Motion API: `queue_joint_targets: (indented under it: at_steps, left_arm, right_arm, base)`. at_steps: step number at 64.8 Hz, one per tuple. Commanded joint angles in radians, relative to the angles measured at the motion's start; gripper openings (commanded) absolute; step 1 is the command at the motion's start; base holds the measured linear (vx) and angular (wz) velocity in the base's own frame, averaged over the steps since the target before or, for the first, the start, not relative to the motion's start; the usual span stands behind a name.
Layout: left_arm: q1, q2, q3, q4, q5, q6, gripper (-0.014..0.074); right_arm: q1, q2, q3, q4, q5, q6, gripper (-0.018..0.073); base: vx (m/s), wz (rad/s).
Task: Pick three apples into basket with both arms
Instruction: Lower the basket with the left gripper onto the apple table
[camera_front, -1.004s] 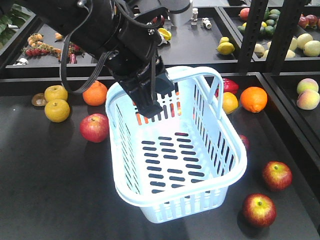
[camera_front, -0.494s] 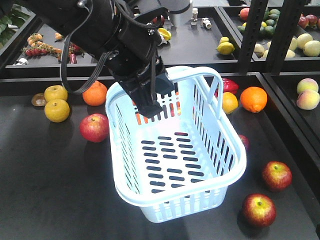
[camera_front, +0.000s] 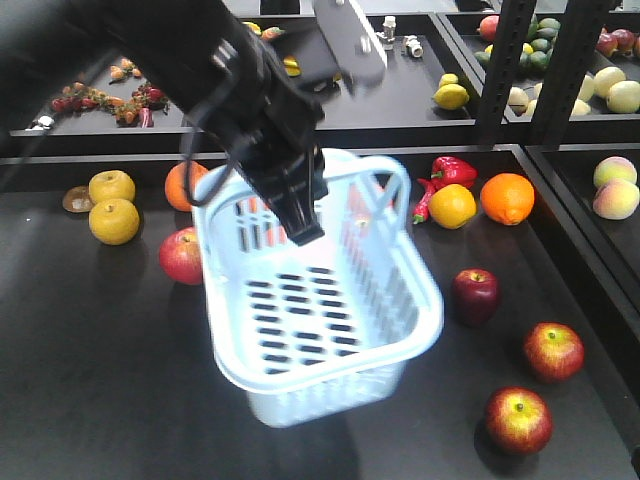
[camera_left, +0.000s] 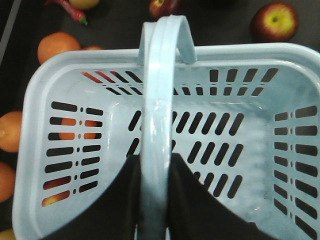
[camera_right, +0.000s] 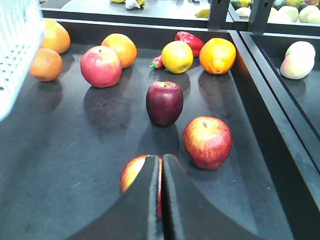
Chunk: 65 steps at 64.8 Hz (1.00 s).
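Loose fruit crowds the dark table (camera_front: 100, 390) around the basket (camera_front: 320, 398). In the front view two yellow citrus (camera_front: 114, 221) sit at the far left. A large pinkish-red apple (camera_front: 183, 256) is partly hidden behind the basket's left wall. An orange (camera_front: 507, 197), a lemon (camera_front: 452, 205) and a red pepper (camera_front: 450, 170) lie in the upper right.

The basket hangs tilted in the middle of the frame. The left gripper (camera_left: 154, 167) comes down from the upper left and blocks part of the far rim. In the left wrist view its black fingers (camera_left: 117, 200) press on either side of the handle (camera_left: 160, 100), pinching it.

All three apples lie on the table, outside the basket, to its right. The maroon apple (camera_front: 475, 296) is near the right rim. The second red apple (camera_front: 554, 351) lies further right, and the nearest red apple (camera_front: 518, 420) sits in the lower right corner.

In the right wrist view the right gripper (camera_right: 161, 167) has its fingers pressed together with nothing between them. It partly hides the nearest red apple just behind it. The other two apples lie beyond, well apart from the basket corner at the upper left
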Motion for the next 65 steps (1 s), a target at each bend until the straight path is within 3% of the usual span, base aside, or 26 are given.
queue_joint_targets:
  at_steps: [1, 21, 41, 65]
  left_arm:
    - [-0.001, -0.003, -0.031, 0.026, -0.033, 0.011, 0.0]
    - [-0.001, 0.124, -0.03, -0.128, -0.033, 0.077, 0.0004]
    - [-0.001, 0.135, 0.104, -0.118, -0.034, 0.248, 0.0004]
    - [-0.001, 0.137, 0.14, -0.12, -0.068, 0.265, 0.0022]
  right_arm:
    - [-0.001, -0.012, 0.003, 0.003, -0.069, -0.001, -0.0004]
    - [-0.001, -0.012, 0.003, 0.003, -0.068, -0.001, -0.0004]
    - [-0.001, -0.012, 0.003, 0.003, -0.068, -0.001, -0.0004]
    - [-0.001, -0.012, 0.003, 0.003, -0.068, -0.001, -0.0004]
  base:
    - [0.0, 0.0]
    - [0.0, 0.0]
    - [0.0, 0.0]
    - [0.0, 0.0]
